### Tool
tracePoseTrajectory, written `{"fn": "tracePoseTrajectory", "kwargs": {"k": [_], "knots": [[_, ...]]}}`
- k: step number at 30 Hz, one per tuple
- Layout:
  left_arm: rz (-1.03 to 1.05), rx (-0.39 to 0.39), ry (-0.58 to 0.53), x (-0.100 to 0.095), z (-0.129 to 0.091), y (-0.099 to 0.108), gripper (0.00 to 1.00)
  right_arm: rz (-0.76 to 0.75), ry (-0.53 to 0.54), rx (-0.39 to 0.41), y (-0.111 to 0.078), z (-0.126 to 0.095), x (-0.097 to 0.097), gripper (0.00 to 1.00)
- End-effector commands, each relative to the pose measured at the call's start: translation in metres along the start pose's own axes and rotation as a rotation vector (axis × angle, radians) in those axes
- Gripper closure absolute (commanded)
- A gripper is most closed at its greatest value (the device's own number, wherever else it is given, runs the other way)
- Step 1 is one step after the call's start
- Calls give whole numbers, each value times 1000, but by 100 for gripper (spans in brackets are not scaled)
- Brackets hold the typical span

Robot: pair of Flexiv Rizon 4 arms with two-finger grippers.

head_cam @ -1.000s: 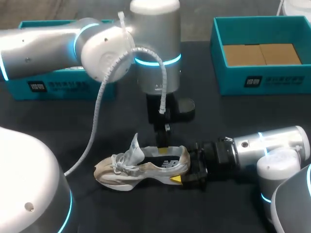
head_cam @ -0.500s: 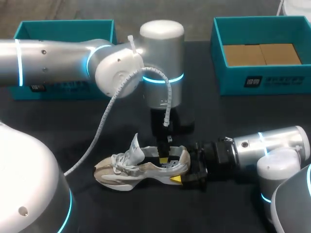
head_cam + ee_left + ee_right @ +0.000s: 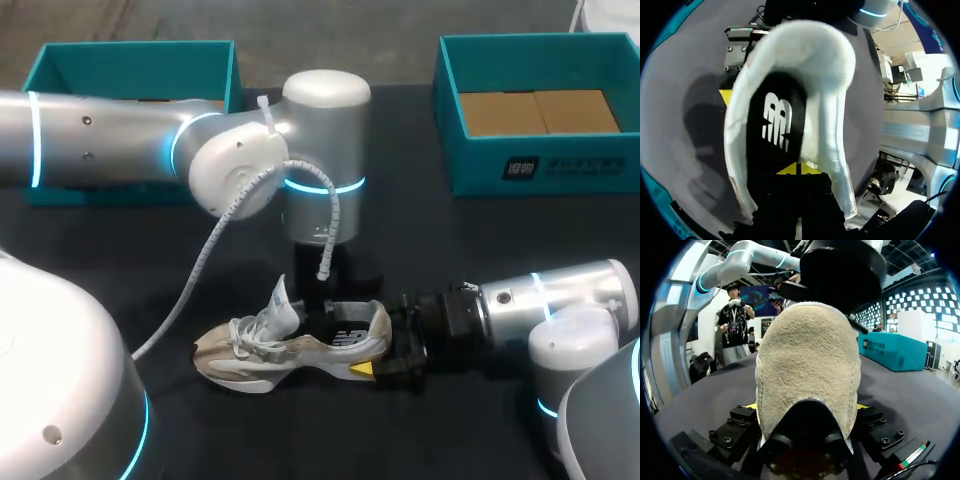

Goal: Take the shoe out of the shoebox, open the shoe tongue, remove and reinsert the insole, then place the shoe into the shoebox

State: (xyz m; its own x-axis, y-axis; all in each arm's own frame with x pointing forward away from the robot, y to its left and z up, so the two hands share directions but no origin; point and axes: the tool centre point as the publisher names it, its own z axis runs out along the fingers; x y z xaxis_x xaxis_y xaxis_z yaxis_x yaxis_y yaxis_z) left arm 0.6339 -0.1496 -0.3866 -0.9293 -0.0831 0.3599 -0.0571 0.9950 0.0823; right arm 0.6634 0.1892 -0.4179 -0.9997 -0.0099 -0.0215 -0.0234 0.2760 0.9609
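Desk: dark top (image 3: 480, 240) with a teal shoebox (image 3: 540, 165) floored in brown card at its far right and a second teal box (image 3: 50, 70) at its far left. The shoe (image 3: 290, 345) stands well apart from both, near the front middle.
Left fingers (image 3: 796, 172): down in the shoe's mouth over the black insole (image 3: 772, 125). They look drawn nearly together, but I cannot tell whether they pinch its edge.
Right fingers (image 3: 388, 345): closed on the heel from both sides, bracing the shoe upright.
Tongue (image 3: 277, 300): pulled up and forward, so the mouth is open.
Step, as I judge it: lifting out the insole.
Doing it well: catch the insole's edge only, not the collar padding. Peel it up and back towards the heel slowly, while the right fingers hold firm so the shoe does not rise with it.
Hidden: from above, the shoe's near side covers the left fingertips. The insole's toe end lies out of sight under the tongue and laces. Whether the insole has begun to lift is unclear.
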Motion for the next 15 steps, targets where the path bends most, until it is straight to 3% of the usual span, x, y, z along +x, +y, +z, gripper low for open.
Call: {"fn": "tracePoseTrajectory", "kwargs": {"k": [1,15], "knots": [[19,6,6,3,1,10,100,0,2,6,1,1,0,100],[103,-9,26,15,13,11,100,0,2,6,1,1,0,100]]}}
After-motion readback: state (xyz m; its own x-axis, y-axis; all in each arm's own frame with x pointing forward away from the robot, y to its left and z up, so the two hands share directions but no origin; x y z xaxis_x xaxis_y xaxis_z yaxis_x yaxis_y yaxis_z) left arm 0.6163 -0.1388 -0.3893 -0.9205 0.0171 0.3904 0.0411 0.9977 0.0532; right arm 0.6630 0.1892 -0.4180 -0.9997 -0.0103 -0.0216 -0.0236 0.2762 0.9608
